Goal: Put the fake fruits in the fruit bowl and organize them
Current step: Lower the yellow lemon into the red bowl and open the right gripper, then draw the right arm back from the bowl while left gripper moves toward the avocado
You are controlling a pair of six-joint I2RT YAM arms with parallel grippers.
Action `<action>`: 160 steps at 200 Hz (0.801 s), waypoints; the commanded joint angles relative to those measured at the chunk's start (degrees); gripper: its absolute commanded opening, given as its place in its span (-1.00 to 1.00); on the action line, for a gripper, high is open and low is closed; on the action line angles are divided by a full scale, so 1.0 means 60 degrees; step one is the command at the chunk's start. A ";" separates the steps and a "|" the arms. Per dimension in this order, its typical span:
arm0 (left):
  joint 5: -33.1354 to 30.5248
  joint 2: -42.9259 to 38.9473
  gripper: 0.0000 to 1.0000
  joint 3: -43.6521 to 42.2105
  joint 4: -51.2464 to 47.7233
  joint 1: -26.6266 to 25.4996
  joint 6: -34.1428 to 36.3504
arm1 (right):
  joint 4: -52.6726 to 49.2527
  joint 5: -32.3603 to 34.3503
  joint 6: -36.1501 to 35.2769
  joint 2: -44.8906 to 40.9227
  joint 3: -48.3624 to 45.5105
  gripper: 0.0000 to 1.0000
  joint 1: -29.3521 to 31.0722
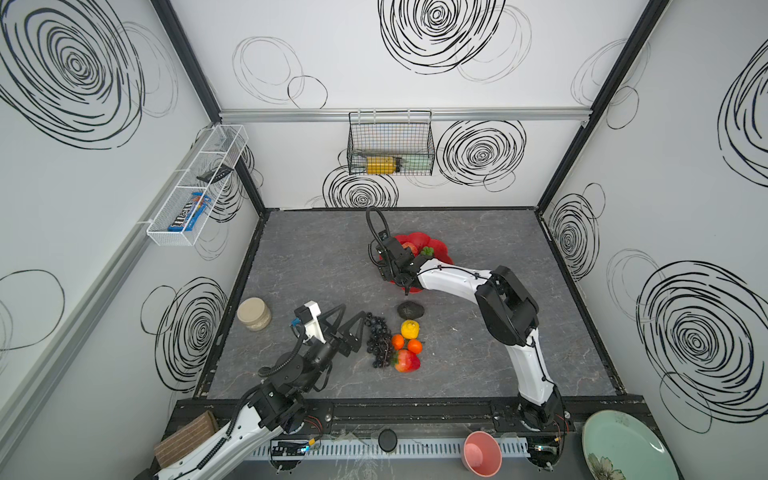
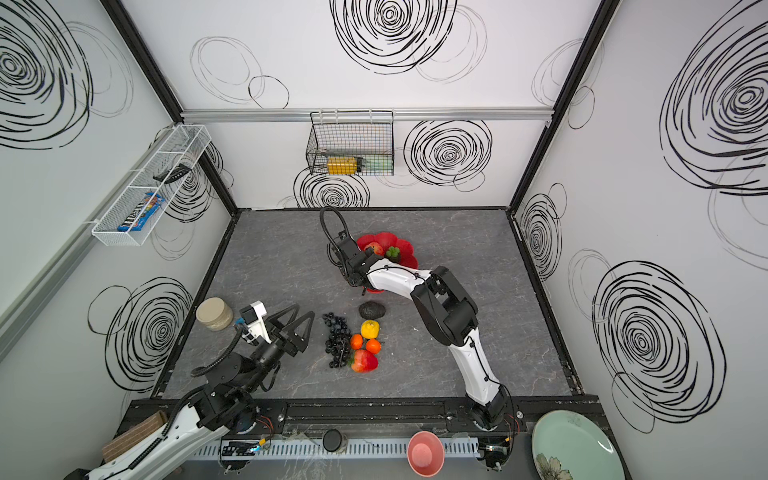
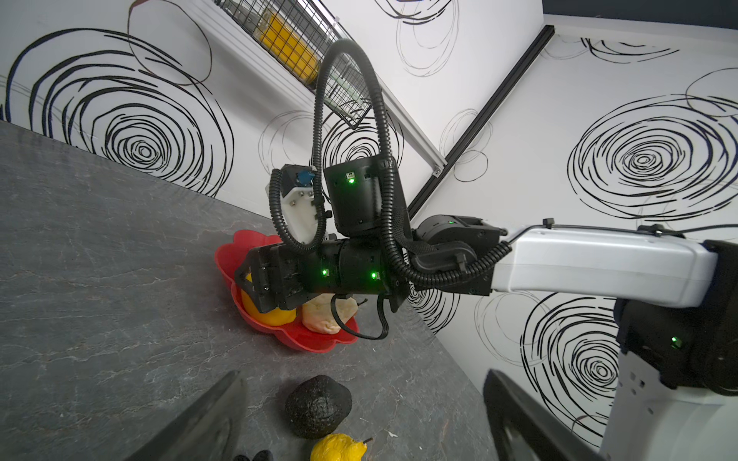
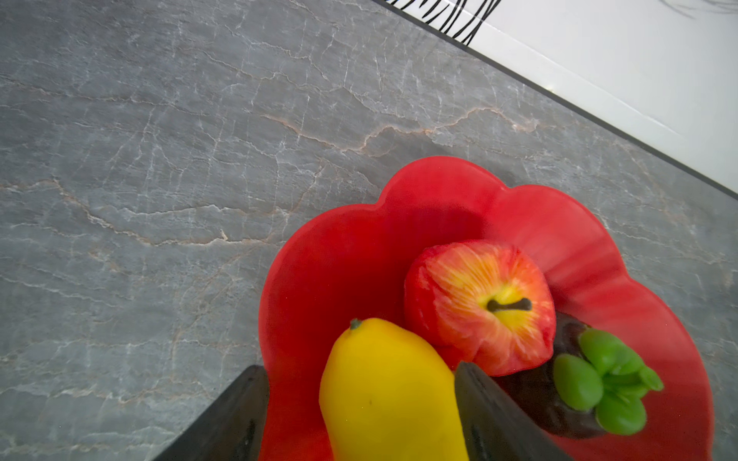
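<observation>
Your right arm [image 1: 457,276] rises from its base, bends sharply at the elbow and sends its white forearm toward the fruit bowl [image 1: 419,240], with the wrist tipped down over the bowl's near side. The right end effector [image 4: 357,367] stands released: its fingers [image 4: 487,415] straddle a yellow lemon [image 4: 383,399] lying in the bowl, and a strip of red shows between one finger and the fruit. With that lemon in the bowl sit a red apple [image 4: 479,307], a mangosteen [image 4: 535,395] with green leaves and, seen from the left wrist, a cream wrinkled fruit [image 3: 323,315].

Your left arm [image 1: 291,365] lies low and folded, well apart from the fruit bowl. The left end effector [image 1: 354,316] is spread wide and empty, its tips just beside the dark grape bunch [image 1: 379,340].

The other fake fruits lie on the counter [image 1: 311,257], on the fruit bowl's side toward the arm bases. The avocado [image 1: 410,310] is nearest the bowl. After it come a second lemon [image 1: 410,329], a tiny orange [image 1: 397,342] beside a second orange [image 1: 414,346], and the strawberry [image 1: 407,361] farthest out.

On the wall well left of the fruit bowl, a white wire basket [image 1: 170,237] holds a blue packet [image 1: 189,212] lettered "m&m's". Beyond the bowl, any label on the yellow item [image 1: 380,165] in the black wire basket [image 1: 390,124] is too small to read.
</observation>
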 commanded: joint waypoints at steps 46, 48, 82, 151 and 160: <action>0.0087 -0.0003 0.92 -0.0986 0.0333 0.0099 -0.0107 | -0.0591 -0.0759 0.0445 -0.1197 -0.0141 0.58 -0.0116; 0.0087 -0.0003 0.92 -0.0986 0.0333 0.0098 -0.0118 | -0.0605 -0.0801 0.0470 -0.1211 -0.0146 0.58 -0.0137; 0.0130 -0.0018 0.92 -0.0986 0.0318 0.0142 -0.0131 | -0.1026 -0.1619 0.0728 -0.1352 -0.0238 0.60 -0.0569; 0.0197 0.0010 0.92 -0.0994 0.0330 0.0216 -0.0166 | -0.1559 -0.2605 0.1116 -0.1161 -0.0374 0.71 -0.0847; 0.0204 0.0011 0.92 -0.0996 0.0343 0.0230 -0.0166 | -0.1641 -0.2598 0.1167 -0.1152 -0.0367 0.71 -0.0847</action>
